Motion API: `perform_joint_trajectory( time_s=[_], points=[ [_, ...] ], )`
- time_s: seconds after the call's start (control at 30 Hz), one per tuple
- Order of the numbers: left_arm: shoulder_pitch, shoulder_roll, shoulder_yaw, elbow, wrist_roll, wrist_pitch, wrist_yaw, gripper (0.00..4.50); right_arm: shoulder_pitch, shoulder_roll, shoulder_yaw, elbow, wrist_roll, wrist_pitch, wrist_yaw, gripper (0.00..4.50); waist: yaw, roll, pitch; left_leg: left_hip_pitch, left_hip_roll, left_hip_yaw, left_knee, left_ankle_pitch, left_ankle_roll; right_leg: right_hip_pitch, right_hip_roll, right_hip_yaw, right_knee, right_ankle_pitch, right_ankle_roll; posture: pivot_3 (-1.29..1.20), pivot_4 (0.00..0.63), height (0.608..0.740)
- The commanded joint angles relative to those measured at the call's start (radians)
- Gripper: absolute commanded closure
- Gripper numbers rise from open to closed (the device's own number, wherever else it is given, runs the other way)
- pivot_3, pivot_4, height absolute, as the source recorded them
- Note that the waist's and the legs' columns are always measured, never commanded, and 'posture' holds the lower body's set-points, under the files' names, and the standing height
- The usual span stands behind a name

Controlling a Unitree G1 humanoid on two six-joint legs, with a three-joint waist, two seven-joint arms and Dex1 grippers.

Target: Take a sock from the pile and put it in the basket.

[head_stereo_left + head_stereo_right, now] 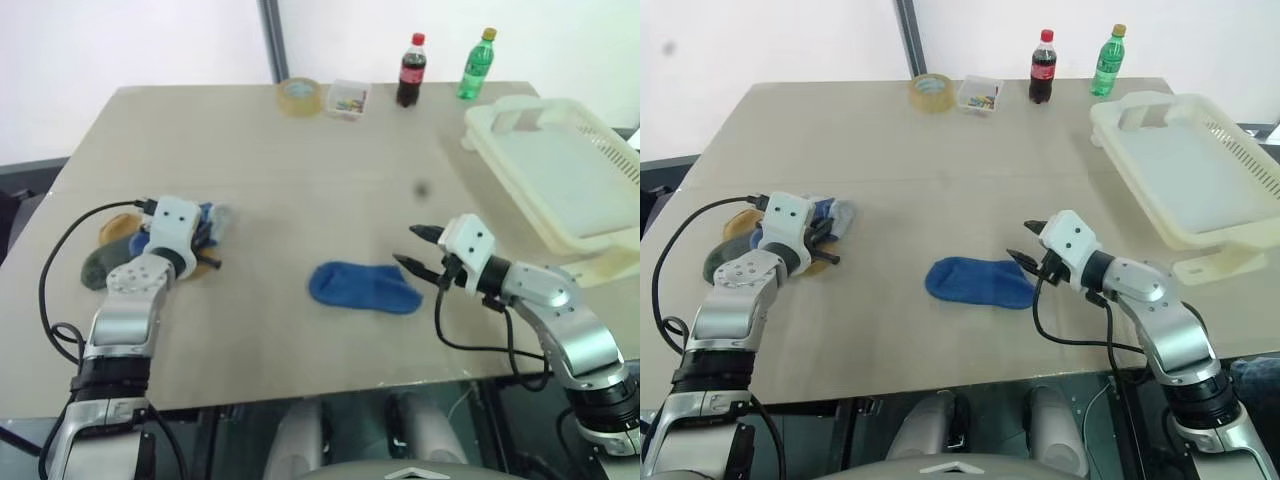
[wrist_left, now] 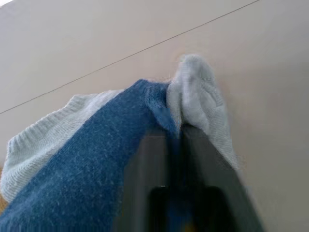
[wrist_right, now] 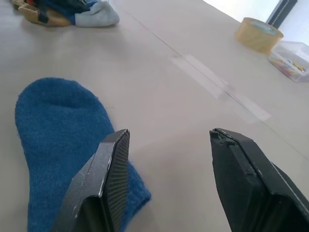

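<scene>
A blue sock [image 1: 362, 287] lies loose near the bench's front edge, so the transfer step is in hand. The right claw [image 1: 420, 250], spread and empty, hovers level just beside it; next it must close on the sock and carry it to the basket [image 1: 560, 175] at the right edge. The left claw [image 1: 820, 240] sits in the pile [image 1: 750, 245] by the left edge, jaws nearly together on blue fabric.

From my station the table [image 1: 300, 190] reads as matt, smooth beige laminate; the lone blue sock [image 1: 363, 287] on it is fuzzy knit cloth, as is the pile [image 1: 790, 235]. The basket [image 1: 560, 170] looks smooth cream plastic. The right gripper [image 3: 166, 181] has black ribbed pads [image 3: 119, 169].
</scene>
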Motion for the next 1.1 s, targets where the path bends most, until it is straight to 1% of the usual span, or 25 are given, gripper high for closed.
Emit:
perform_joint_trajectory(
  time_s=[0.03, 0.07, 0.23, 0.53, 0.7, 0.8, 0.87, 0.9, 0.93, 1.0, 1.03, 1.1],
  points=[
    [0.016, -0.048, 0.009, -0.128, -0.018, 0.049, 0.026, 2.15, -0.035, 0.009, -0.006, -0.002, 0.006, -0.025, 0.008, 1.83, 0.008, 0.0, 0.0, -0.001, -0.001, -0.001, 0.0, 0.0, 0.0, 0.0, 0.0, -0.001, 0.0, 0.0, 0.0, 0.0, 0.15, 0.74],
    [0.017, -0.058, 0.007, -0.149, -0.014, 0.061, 0.034, 1.66, -0.037, 0.009, -0.005, 0.0, 0.006, -0.027, 0.009, 1.83, 0.011, 0.0, 0.0, -0.002, -0.001, -0.002, 0.0, 0.0, 0.0, -0.001, -0.001, -0.002, -0.001, 0.0, 0.0, 0.0, 0.15, 0.74],
    [0.015, -0.091, 0.012, -0.191, 0.005, 0.118, 0.074, 1.66, -0.043, 0.009, -0.003, 0.004, 0.008, -0.035, 0.023, 1.83, 0.013, -0.001, 0.0, -0.004, -0.001, -0.003, 0.0, 0.0, 0.0, -0.002, 0.0, -0.003, -0.001, 0.001, 0.001, 0.0, 0.15, 0.74],
    [-0.023, -0.083, 0.035, -0.14, 0.003, 0.126, 0.085, 1.66, -0.034, 0.011, -0.021, -0.045, 0.074, -0.149, 0.11, 1.83, 0.009, -0.001, 0.0, -0.004, -0.001, -0.003, 0.0, 0.0, 0.0, -0.002, 0.002, -0.003, -0.001, 0.002, 0.004, 0.0, 0.15, 0.74],
    [-0.04, -0.092, 0.034, -0.124, 0.001, 0.123, 0.084, 1.66, -0.043, 0.011, -0.023, -0.032, 0.111, -0.146, 0.13, 1.83, 0.009, -0.001, 0.001, -0.004, -0.002, -0.004, 0.0, 0.0, 0.0, -0.002, 0.002, -0.003, -0.001, 0.002, 0.004, 0.0, 0.15, 0.74],
    [-0.044, -0.094, 0.031, -0.113, 0.003, 0.12, 0.085, 1.6, -0.054, 0.007, -0.038, -0.024, 0.145, -0.124, 0.14, 0.98, 0.009, -0.001, 0.001, -0.004, -0.001, -0.004, 0.0, 0.0, 0.0, -0.002, 0.002, -0.003, -0.001, 0.002, 0.004, 0.0, 0.15, 0.74],
    [-0.047, -0.098, 0.031, -0.112, 0.002, 0.118, 0.087, 1.6, -0.058, 0.003, -0.042, -0.022, 0.153, -0.125, 0.144, 0.24, 0.009, -0.001, 0.001, -0.004, -0.001, -0.004, 0.0, 0.0, 0.0, -0.002, 0.002, -0.003, -0.001, 0.002, 0.004, 0.0, 0.15, 0.74],
    [-0.049, -0.1, 0.032, -0.111, 0.0, 0.118, 0.086, 1.6, -0.058, 0.003, -0.044, -0.021, 0.149, -0.131, 0.139, 0.03, 0.009, -0.001, 0.001, -0.004, -0.001, -0.004, 0.0, 0.0, 0.0, -0.002, 0.002, -0.003, -0.001, 0.002, 0.004, 0.0, 0.15, 0.74],
    [-0.049, -0.102, 0.032, -0.11, -0.001, 0.118, 0.086, 1.6, -0.058, 0.003, -0.045, -0.019, 0.146, -0.134, 0.134, 0.03, 0.009, -0.001, 0.001, -0.004, -0.001, -0.004, 0.0, 0.0, 0.0, -0.002, 0.002, -0.003, -0.001, 0.002, 0.004, 0.0, 0.15, 0.74],
    [-0.05, -0.106, 0.031, -0.108, -0.003, 0.116, 0.081, 2.17, -0.058, 0.006, -0.043, -0.015, 0.13, -0.148, 0.122, 0.0, 0.009, -0.001, 0.001, -0.004, -0.001, -0.004, 0.0, 0.0, 0.0, -0.002, 0.002, -0.003, -0.001, 0.002, 0.004, 0.0, 0.15, 0.74],
    [-0.05, -0.107, 0.03, -0.107, -0.005, 0.114, 0.078, 2.34, -0.058, 0.008, -0.043, -0.012, 0.124, -0.153, 0.116, 0.0, 0.009, -0.001, 0.001, -0.004, -0.001, -0.004, 0.0, 0.0, 0.0, -0.002, 0.002, -0.003, -0.001, 0.002, 0.004, 0.0, 0.15, 0.74],
    [-0.05, -0.11, 0.031, -0.106, -0.008, 0.109, 0.073, 3.35, -0.058, 0.01, -0.043, -0.008, 0.118, -0.159, 0.107, 0.0, 0.009, -0.001, 0.001, -0.004, -0.001, -0.004, 0.0, 0.0, 0.0, -0.002, 0.002, -0.003, -0.001, 0.002, 0.004, 0.0, 0.15, 0.74]
  ],
)
